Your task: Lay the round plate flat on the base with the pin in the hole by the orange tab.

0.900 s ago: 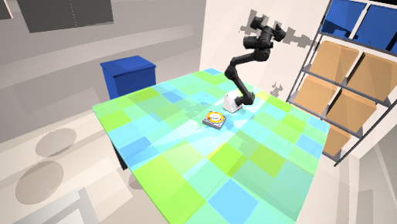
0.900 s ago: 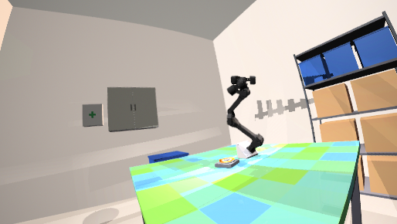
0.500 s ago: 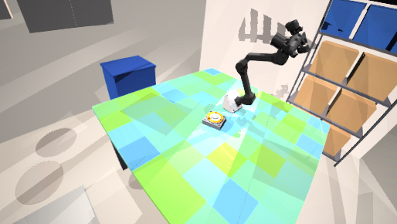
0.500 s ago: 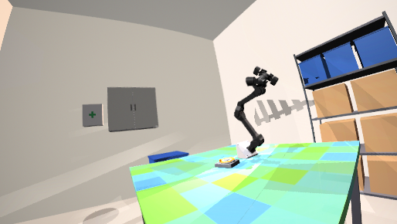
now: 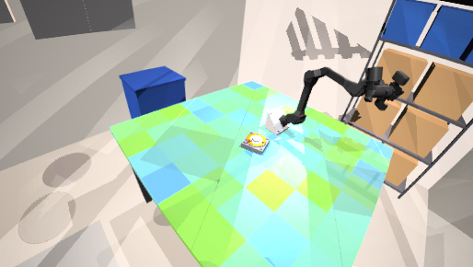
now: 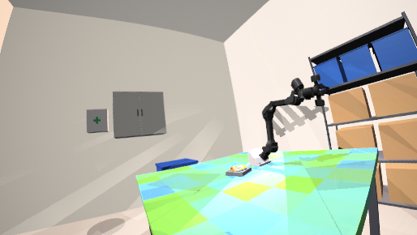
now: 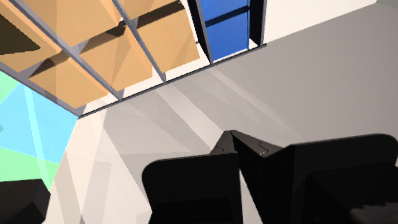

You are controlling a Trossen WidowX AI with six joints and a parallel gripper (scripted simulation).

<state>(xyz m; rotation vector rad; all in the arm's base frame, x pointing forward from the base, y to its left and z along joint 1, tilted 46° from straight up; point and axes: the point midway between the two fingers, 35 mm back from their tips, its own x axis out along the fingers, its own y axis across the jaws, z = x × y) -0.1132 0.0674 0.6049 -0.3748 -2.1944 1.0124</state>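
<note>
The round plate (image 5: 256, 143) (image 6: 240, 168), white with a yellow-orange rim, sits on the grey square base (image 5: 250, 148) (image 6: 238, 173) on the table. Its orange side faces left in the exterior view. The pin, the hole and the post are too small to make out, and I cannot tell whether the plate lies flat or tilted. My gripper (image 7: 229, 135) is shut and empty, its fingertips together in the wrist view. It is raised far to the right of the plate and high above the table, pointing toward the shelves. No part of me touches the plate. The wrist view does not show the plate or base.
The arm's white mount (image 5: 276, 121) (image 6: 256, 158) stands just behind and right of the base. A shelf rack with tan boxes (image 5: 448, 85) (image 6: 391, 93) and blue bins (image 5: 409, 20) stands beyond the table's right side. A blue cabinet (image 5: 158, 94) is behind the table's left edge.
</note>
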